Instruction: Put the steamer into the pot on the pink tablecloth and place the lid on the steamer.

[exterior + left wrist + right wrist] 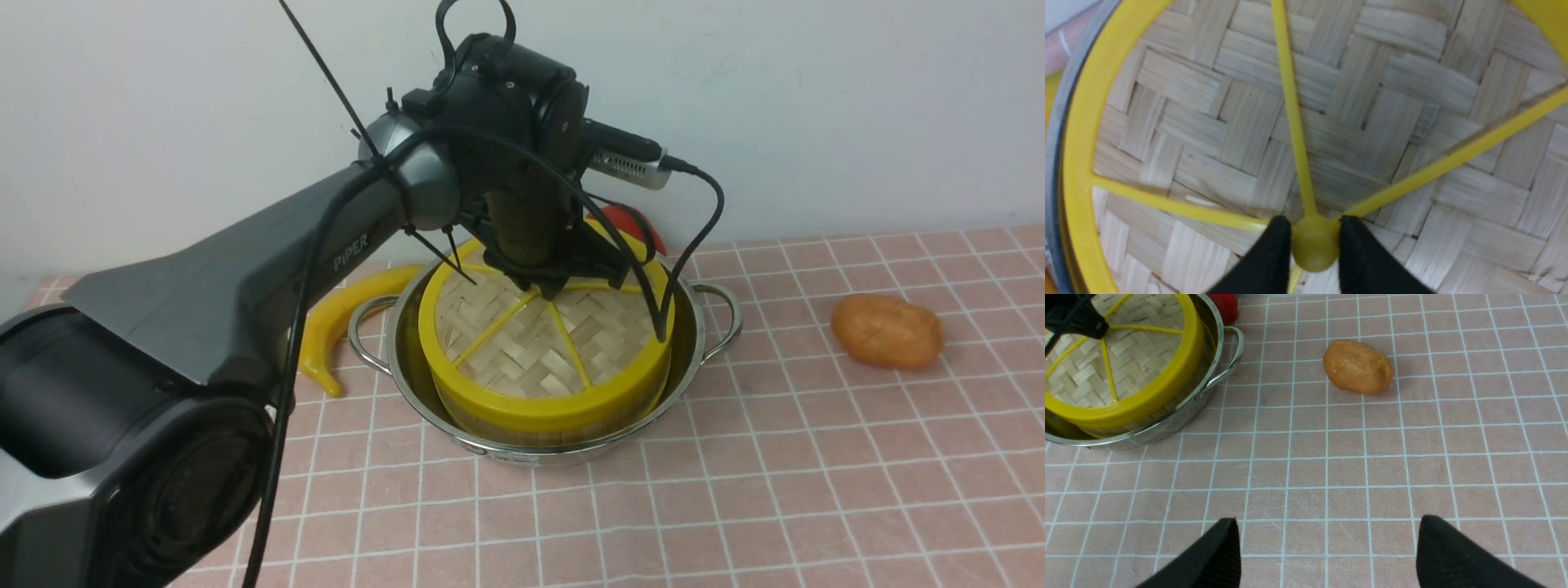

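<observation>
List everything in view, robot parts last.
Shallow shiny stainless-steel pot: one, silver, mid-cloth.
Round bamboo steamer basket: one, yellow and tan, inside pot.
Flat woven-bamboo lid: one, tan with yellow spokes, on steamer.
Curved yellow toy: one, yellow, left of pot.
Red object: one, red, behind pot, mostly hidden.
Orange-brown lump: one, orange-brown, right of pot.
Pink gridded tablecloth: one, pink, under everything.
Left arm: one, dark grey, over pot.
Left claw: one, black, shut on lid's hub.
Right claw: one, black, open above cloth.

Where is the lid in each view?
Front: lid mid-frame, in the pot, under the left claw.
Left wrist: lid fills the picture, left claw pinching its centre.
Right wrist: lid cut off at the frame edge.
Shared landmark: the pot's steel rim.
</observation>
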`<act>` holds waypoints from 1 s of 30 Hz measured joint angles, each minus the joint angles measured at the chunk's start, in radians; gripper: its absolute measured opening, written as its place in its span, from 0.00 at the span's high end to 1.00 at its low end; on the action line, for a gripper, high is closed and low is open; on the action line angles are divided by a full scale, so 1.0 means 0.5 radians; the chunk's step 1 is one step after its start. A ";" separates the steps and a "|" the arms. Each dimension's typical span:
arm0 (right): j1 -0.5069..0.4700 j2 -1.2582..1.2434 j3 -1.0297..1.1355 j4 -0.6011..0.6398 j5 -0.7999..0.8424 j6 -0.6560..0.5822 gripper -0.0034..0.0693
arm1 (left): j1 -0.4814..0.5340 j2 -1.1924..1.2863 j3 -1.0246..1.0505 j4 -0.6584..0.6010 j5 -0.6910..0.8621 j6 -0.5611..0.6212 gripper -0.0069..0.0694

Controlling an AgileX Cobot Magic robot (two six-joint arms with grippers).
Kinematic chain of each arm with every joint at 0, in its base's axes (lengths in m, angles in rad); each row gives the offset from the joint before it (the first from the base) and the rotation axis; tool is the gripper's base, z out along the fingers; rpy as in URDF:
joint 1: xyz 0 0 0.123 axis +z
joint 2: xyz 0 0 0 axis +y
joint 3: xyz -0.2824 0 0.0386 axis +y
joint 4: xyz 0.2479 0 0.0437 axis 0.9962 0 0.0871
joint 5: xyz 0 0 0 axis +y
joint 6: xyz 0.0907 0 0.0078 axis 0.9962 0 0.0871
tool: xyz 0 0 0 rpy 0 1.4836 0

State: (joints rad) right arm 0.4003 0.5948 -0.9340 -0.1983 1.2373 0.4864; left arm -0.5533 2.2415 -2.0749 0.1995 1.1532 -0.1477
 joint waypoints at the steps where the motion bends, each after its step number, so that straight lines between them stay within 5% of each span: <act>1: 0.000 0.000 0.000 0.013 0.000 0.000 0.19 | 0.000 0.006 -0.034 0.007 0.032 0.000 0.56; 7: 0.000 0.000 0.000 0.028 0.000 0.000 0.19 | 0.000 -0.039 -0.296 0.024 0.127 0.018 0.25; 14: 0.000 0.000 0.000 -0.032 0.000 0.000 0.22 | 0.000 -0.339 -0.406 0.009 0.129 0.033 0.17; 19: 0.000 -0.062 0.118 -0.183 -0.301 -0.072 0.41 | 0.000 -0.692 -0.375 -0.070 0.132 0.085 0.34; 26: 0.000 -0.264 0.670 -0.333 -1.178 -0.290 0.94 | -0.002 -1.370 -0.005 -0.105 0.132 0.233 0.88; 30: 0.000 -0.270 0.867 -0.340 -1.462 -0.361 0.97 | -0.002 -1.678 0.307 -0.102 0.136 0.264 0.94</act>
State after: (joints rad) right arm 0.4003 0.4595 -0.5004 -0.3683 0.5066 0.3059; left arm -0.5542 1.4027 -1.9215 0.1482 1.2213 -0.0156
